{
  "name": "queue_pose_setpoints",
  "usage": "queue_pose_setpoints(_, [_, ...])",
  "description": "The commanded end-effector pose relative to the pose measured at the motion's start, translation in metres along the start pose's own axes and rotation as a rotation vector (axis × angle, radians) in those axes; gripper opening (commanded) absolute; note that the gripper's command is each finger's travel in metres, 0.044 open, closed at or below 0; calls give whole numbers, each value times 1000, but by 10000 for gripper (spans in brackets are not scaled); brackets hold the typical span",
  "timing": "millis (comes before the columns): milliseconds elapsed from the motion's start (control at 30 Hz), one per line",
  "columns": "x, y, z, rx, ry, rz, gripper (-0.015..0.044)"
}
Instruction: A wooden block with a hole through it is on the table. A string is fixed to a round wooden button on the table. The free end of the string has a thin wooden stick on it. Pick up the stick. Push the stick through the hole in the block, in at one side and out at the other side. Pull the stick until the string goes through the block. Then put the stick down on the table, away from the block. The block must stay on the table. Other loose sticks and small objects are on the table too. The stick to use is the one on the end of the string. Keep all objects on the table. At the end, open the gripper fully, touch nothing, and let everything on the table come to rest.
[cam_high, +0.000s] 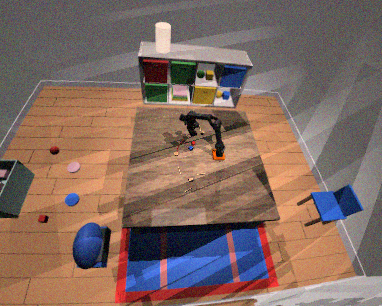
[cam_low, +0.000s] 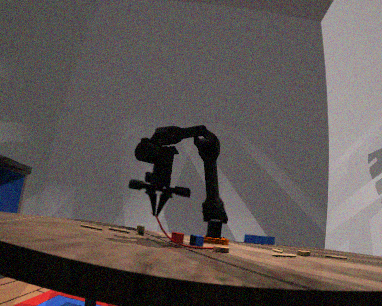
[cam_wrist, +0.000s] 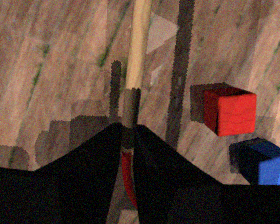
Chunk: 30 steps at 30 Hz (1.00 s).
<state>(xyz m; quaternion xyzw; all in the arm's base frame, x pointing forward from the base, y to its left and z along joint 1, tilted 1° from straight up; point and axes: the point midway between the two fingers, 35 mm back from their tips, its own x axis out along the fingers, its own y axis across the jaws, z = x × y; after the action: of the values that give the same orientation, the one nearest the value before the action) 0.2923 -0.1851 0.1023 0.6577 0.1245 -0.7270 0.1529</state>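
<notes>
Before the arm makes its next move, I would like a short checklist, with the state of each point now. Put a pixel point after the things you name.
1. Claw (cam_low: 156, 215) (cam_wrist: 128, 132) shut on the stick (cam_wrist: 137, 47): ok.
2. String (cam_low: 163, 230) (cam_wrist: 127, 172) joined to the held stick: ok, red string leaves its rear end.
3. Stick's front end free of the claw: ok, it points ahead.
4. Red cube (cam_low: 177, 237) (cam_wrist: 232, 112) clear of the claw: ok.
5. Stick through the block's hole: not ok, not threaded.
6. Stick lined up with the hole: cannot tell.
</notes>
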Motion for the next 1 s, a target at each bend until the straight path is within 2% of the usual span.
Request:
queue_pose_setpoints(0, [-5,0,-3,3,-25,7,0])
queue_pose_setpoints(667, [-28,-8,-13,0,-168,21,0])
queue_pose_setpoints(967, [-30,-14,-18,-39,-171,29,0])
